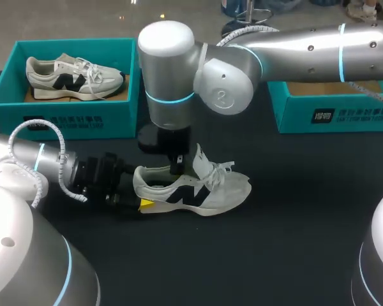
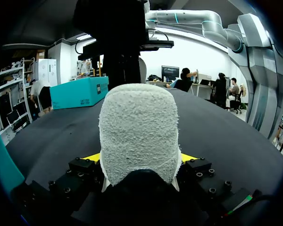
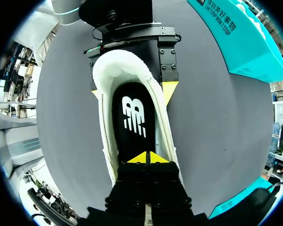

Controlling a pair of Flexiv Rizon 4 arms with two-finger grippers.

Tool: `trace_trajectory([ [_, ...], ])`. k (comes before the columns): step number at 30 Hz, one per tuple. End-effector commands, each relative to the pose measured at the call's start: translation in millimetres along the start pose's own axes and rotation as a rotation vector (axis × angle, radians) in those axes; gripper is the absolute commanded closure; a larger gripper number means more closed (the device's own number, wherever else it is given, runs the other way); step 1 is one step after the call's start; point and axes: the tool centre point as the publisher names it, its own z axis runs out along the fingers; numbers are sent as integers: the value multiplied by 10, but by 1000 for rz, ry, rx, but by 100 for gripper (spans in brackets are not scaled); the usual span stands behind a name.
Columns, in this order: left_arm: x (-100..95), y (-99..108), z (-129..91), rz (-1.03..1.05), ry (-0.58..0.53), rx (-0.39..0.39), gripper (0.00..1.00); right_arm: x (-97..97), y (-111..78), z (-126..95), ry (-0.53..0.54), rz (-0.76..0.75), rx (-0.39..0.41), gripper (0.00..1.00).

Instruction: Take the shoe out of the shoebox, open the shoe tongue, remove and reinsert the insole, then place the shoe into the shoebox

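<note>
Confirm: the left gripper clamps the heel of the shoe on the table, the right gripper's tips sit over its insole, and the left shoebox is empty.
The left shoebox is not empty: the head view shows a second shoe lying in it. The rest holds: left gripper clamping the table shoe at its heel, right gripper over its insole.

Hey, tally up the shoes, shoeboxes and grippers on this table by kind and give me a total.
Shoes: 2, loose shoe, boxed shoe
Shoeboxes: 2, left shoebox, right shoebox
Grippers: 2, left gripper, right gripper
Total: 6
</note>
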Motion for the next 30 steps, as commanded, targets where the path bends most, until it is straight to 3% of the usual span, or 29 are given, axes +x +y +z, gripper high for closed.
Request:
trace_trajectory([
  [1, 3, 0, -2, 0, 0, -4, 100, 54, -51, 88, 19, 7, -6, 100],
  [8, 3, 0, -2, 0, 0, -4, 100, 169, -111, 205, 50, 32, -17, 100],
  [15, 3, 0, -2, 0, 0, -4, 100, 14, -150, 225, 21, 56, -22, 100],
  [16, 3, 0, -2, 0, 0, -4, 100, -9, -148, 221, 16, 53, -22, 84],
  [17, 3, 0, -2, 0, 0, -4, 100, -25, -143, 218, 13, 50, -24, 75],
  [23, 3, 0, -2, 0, 0, -4, 100, -118, -93, 273, 23, 23, -34, 61],
  [26, 3, 0, -2, 0, 0, -4, 100, -133, -85, 320, 35, 17, -41, 64],
  [30, 3, 0, -2, 0, 0, -4, 100, -129, -66, 419, 73, 8, -55, 57],
])
